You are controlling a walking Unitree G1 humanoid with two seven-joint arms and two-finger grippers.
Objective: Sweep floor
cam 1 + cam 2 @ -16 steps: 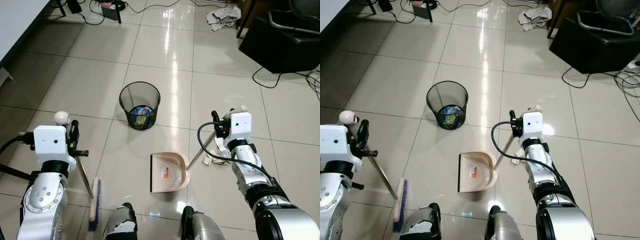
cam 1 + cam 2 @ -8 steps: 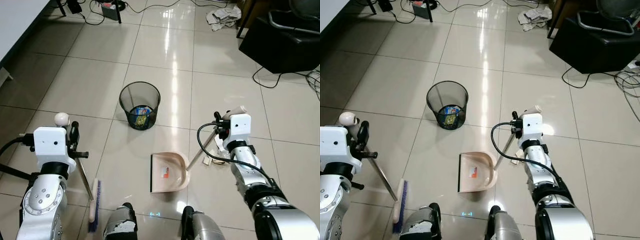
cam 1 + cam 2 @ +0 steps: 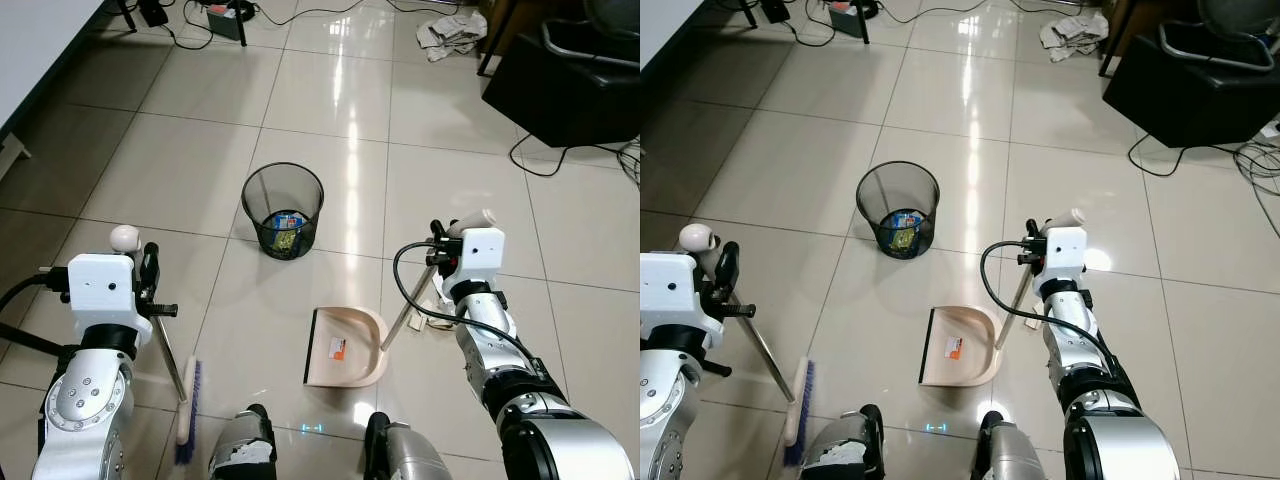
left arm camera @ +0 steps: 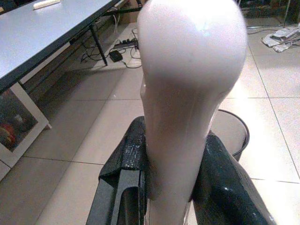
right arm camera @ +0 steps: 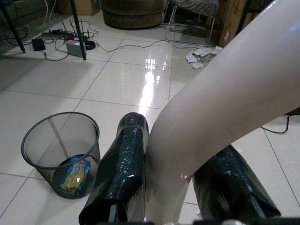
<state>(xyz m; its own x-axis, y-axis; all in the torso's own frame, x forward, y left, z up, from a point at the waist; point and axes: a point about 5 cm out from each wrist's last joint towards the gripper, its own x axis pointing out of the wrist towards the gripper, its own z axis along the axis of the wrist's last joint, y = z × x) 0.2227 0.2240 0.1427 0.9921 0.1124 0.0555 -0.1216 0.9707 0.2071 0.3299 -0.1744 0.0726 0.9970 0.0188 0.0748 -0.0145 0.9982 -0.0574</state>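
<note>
My left gripper (image 3: 148,275) is shut on the pale handle of the broom (image 3: 186,408), whose blue-bristled head rests on the tiles at the lower left. The handle's rounded top (image 4: 192,61) stands between the black fingers (image 4: 124,178) in the left wrist view. My right gripper (image 3: 436,253) is shut on the long handle of the beige dustpan (image 3: 345,345), which lies flat on the floor between my arms. In the right wrist view the handle (image 5: 220,122) passes between the fingers (image 5: 123,173). Crumpled paper scraps (image 3: 432,312) lie on the floor beside the right arm.
A black mesh wastebasket (image 3: 283,208) with coloured wrappers inside stands ahead of the dustpan. A black box-shaped stand (image 3: 565,70) and cables (image 3: 545,160) sit at the far right. Crumpled paper (image 3: 452,32) lies at the back. A table's edge (image 3: 40,50) runs along the left.
The dustpan has slid a little to the right and toward me, and its handle stands steeper in the right gripper. The left arm and broom have not moved.
</note>
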